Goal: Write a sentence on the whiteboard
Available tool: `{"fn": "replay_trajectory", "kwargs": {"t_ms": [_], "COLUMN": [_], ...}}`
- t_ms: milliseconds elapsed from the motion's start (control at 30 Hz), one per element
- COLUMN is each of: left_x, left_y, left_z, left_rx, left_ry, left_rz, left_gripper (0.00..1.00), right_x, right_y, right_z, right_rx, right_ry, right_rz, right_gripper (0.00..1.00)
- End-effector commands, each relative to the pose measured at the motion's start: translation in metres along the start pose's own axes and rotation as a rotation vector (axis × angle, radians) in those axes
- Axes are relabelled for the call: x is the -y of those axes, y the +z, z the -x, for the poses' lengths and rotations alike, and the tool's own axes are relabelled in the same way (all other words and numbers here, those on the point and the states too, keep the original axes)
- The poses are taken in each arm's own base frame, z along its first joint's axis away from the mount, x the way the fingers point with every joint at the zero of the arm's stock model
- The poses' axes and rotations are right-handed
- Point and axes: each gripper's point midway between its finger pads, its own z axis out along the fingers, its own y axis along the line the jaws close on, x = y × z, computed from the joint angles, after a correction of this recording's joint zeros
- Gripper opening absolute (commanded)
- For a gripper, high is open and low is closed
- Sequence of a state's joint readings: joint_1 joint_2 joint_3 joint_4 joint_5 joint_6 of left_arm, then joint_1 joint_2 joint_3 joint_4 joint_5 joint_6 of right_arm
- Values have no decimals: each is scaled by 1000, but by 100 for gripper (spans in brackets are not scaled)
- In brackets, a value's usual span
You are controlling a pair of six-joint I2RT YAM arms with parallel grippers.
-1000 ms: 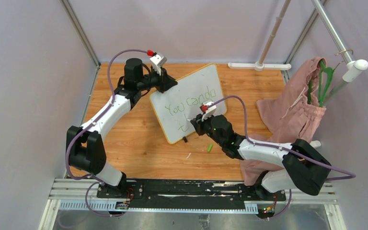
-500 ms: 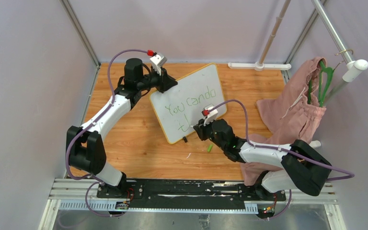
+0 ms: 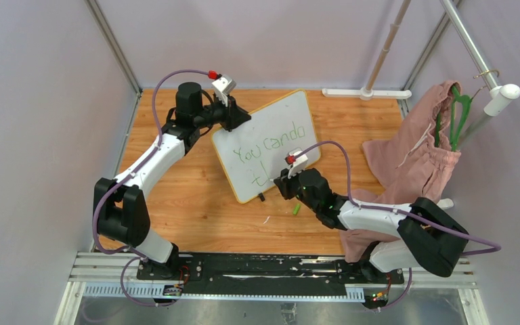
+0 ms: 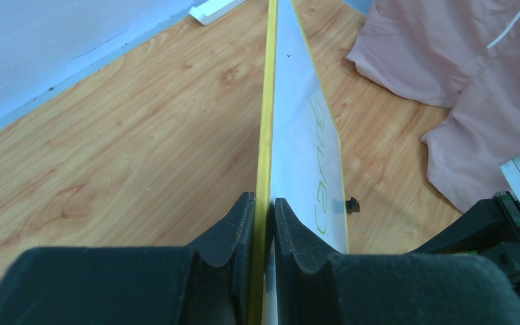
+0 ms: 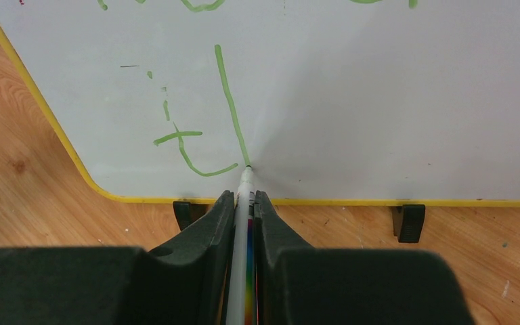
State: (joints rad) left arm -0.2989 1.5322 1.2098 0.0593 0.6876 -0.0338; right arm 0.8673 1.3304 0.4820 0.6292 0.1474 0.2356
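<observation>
The whiteboard [image 3: 264,145] stands tilted on the wooden table, white with a yellow rim. Its green lettering [image 3: 271,144] reads "You can do" on the upper line. Below it are a "t" [image 5: 179,139] and one long vertical stroke [image 5: 230,101]. My left gripper [image 3: 238,119] is shut on the board's upper left edge; in the left wrist view the jaws [image 4: 264,200] pinch the yellow rim [image 4: 265,122]. My right gripper [image 3: 279,181] is shut on a white marker [image 5: 240,257]. The marker tip touches the board at the stroke's lower end, just above the bottom rim.
A green marker cap [image 3: 296,209] lies on the table just in front of the board. A pink garment [image 3: 413,156] on a green hanger [image 3: 457,115] hangs at the right. A white pole base [image 3: 367,93] stands at the back. The board's black feet [image 5: 409,222] rest on the wood.
My right gripper has moved down the board towards its bottom rim with the marker, leaving a long vertical green stroke beside the "t". The left gripper and board have not moved.
</observation>
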Motion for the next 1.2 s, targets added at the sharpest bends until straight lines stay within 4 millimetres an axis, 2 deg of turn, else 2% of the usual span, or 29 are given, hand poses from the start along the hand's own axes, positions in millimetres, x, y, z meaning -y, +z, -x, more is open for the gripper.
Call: {"fn": "replay_trajectory", "kwargs": {"t_ms": [0, 300, 633, 1167], "left_x": [21, 22, 23, 24], "left_y": [9, 10, 10, 10], "left_z": [-39, -39, -39, -40], "left_rx": [-103, -103, -103, -105], "left_ry": [-64, -63, -62, -61], "left_rz": [-60, -62, -64, -67], "left_gripper": [5, 5, 5, 5], "right_x": [0, -3, 7, 21], "right_y": [4, 12, 9, 7], "right_z": [24, 37, 44, 44], "right_rx": [43, 63, 83, 82], "right_ry": [-5, -16, -26, -28], "right_rz": [-9, -6, -45, -79], "right_gripper": [0, 0, 0, 0]}}
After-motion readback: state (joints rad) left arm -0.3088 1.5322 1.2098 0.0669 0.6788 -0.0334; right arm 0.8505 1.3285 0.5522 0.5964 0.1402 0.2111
